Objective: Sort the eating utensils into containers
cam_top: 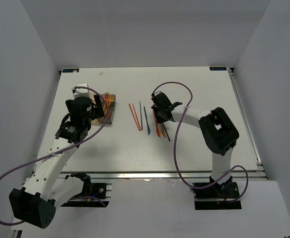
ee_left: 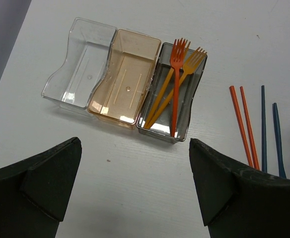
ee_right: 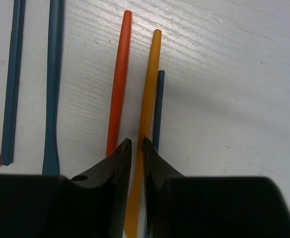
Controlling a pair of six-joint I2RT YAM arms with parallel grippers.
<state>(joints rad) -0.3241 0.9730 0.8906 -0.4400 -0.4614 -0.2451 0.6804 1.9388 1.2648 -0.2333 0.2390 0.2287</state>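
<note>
- The right gripper (ee_right: 135,145) is closed to a narrow slit on the handle of an amber utensil (ee_right: 151,74), which is seen against the worktop (ee_right: 224,99). Whether it has been lifted at all cannot be told.
- A red-orange piece (ee_right: 119,84) is seen just beside it at 9 o'clock. A dark blue piece (ee_right: 158,109) lies against it at 3 o'clock. Two blue pieces (ee_right: 53,84) lie farther out toward 9 o'clock.
- The left gripper (ee_left: 134,144) is held wide open and empty over bare worktop, with the containers (ee_left: 122,74) at its 12 o'clock.
- Forks (ee_left: 177,74) are stowed only in the dark grey container (ee_left: 159,130), and the clear and tan ones are seen empty. Most of the sorting is judged still to be done, with roughly seven loose utensils (cam_top: 135,116) lying in a row at mid-worktop.
- Open worktop is available between that row and the containers, and toward 12 o'clock. The left wall (cam_top: 21,99) stands near the containers at their 9 o'clock.
</note>
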